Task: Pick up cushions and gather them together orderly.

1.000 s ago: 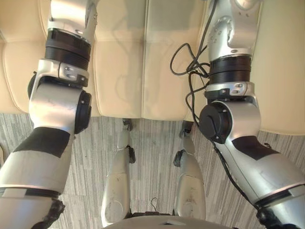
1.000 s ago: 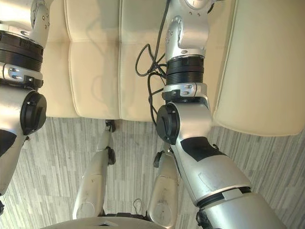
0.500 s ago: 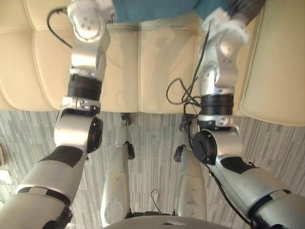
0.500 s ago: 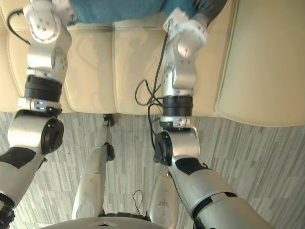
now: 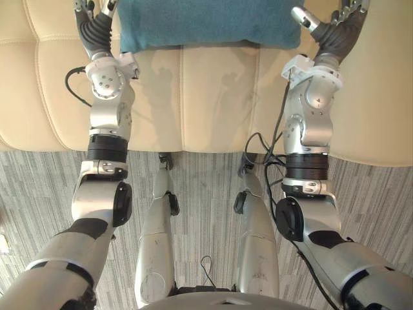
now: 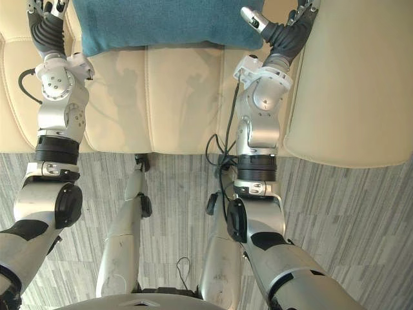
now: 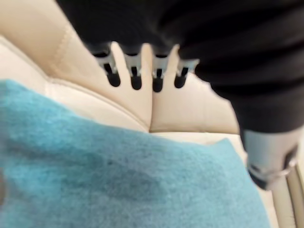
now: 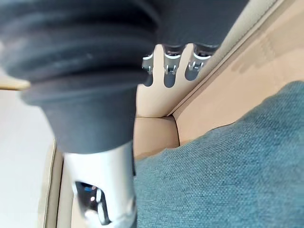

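Change: both arms have drawn back over the cream sofa (image 5: 206, 97), and the teal cushion (image 5: 206, 22) now shows at the top of the frame.
Left robot hand (image 5: 94, 26): upper left, just beside the cushion's edge, fingers straight, released.
Right robot hand (image 5: 339, 32): upper right, likewise released.
Meaning: cushion flanked, probably just set down by both hands; no longer grasped.
Containers: none; the cushion lies loose on the sofa seat.
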